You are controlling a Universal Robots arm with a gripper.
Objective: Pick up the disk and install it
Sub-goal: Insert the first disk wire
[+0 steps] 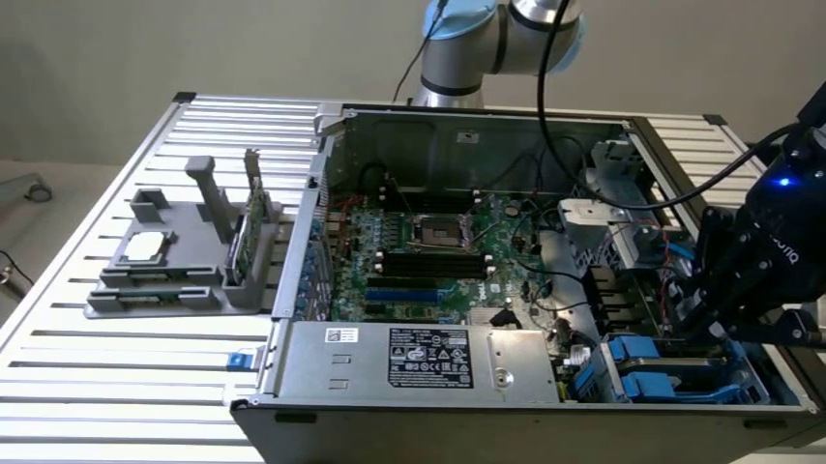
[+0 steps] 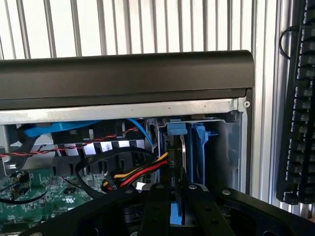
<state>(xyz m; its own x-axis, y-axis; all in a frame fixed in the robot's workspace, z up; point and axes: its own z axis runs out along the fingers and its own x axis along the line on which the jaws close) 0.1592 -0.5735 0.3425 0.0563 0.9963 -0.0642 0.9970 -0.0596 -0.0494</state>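
In the wrist view my gripper [image 2: 177, 191] is shut on the disk [image 2: 178, 157], which stands on edge between the two black fingers [image 2: 158, 206]. A blue carrier [image 2: 199, 147] frames its sides. The disk sits in the bay at the corner of the computer case, beside the metal side wall [image 2: 229, 147]. In the exterior view the gripper [image 1: 718, 314] hangs low over the blue drive cage [image 1: 671, 377] at the case's near corner on the exterior view's right, and it hides the disk there.
Red, yellow and black cables [image 2: 138, 172] run close beside the bay. The open case holds a motherboard [image 1: 427, 251] and a power supply [image 1: 427, 358]. A grey fixture [image 1: 168, 266] stands on the slatted table at the exterior view's left. A black cable chain lies outside the case.
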